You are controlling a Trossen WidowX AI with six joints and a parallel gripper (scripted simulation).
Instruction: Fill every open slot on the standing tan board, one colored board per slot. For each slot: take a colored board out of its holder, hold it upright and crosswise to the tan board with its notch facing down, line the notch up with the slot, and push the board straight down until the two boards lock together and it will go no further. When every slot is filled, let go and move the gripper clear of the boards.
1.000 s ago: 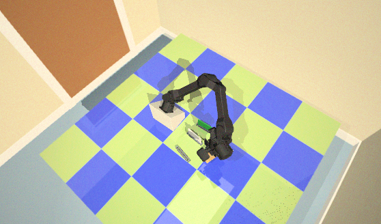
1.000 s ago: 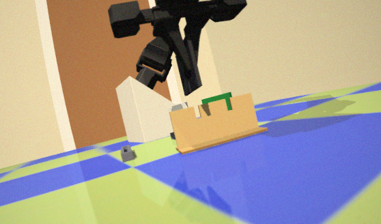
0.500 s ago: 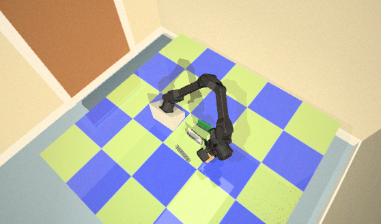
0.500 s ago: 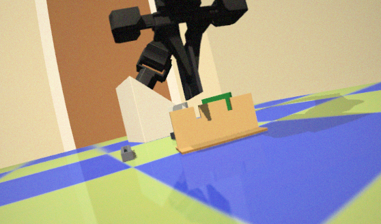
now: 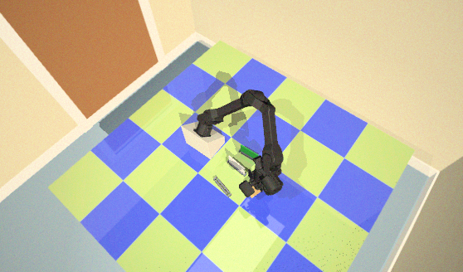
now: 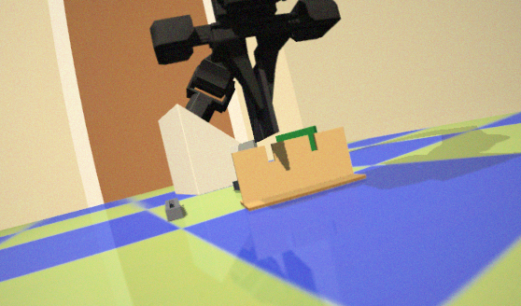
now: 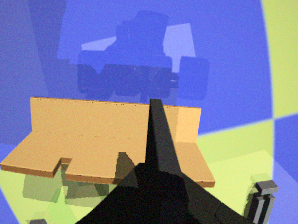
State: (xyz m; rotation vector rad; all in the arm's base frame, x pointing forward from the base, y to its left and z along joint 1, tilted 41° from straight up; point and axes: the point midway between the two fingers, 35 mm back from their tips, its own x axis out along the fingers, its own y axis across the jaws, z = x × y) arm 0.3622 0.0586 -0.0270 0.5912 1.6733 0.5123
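Note:
The tan board (image 6: pixel 297 165) (image 7: pixel 100 135) (image 5: pixel 255 191) stands upright on its foot on a blue tile. Open slots show in its top edge in the exterior view and in the wrist view. My gripper (image 5: pixel 255 182) (image 7: pixel 153 173) is shut and empty over the tan board. The tips of my closed fingers are at the tan board's top edge, near the slots; I cannot tell whether they sit in one. A green board (image 5: pixel 249 152) (image 6: pixel 296 136) stands behind the tan board, showing over its top and through its right slot.
Grey board holders (image 5: pixel 222 186) (image 5: pixel 237 164) (image 6: pixel 174 210) (image 7: pixel 262 199) lie on the floor beside the tan board. The arm's white base block (image 5: pixel 206 143) (image 6: pixel 194 154) stands behind them. Walls and a brown door (image 6: pixel 124 93) ring the checkered floor.

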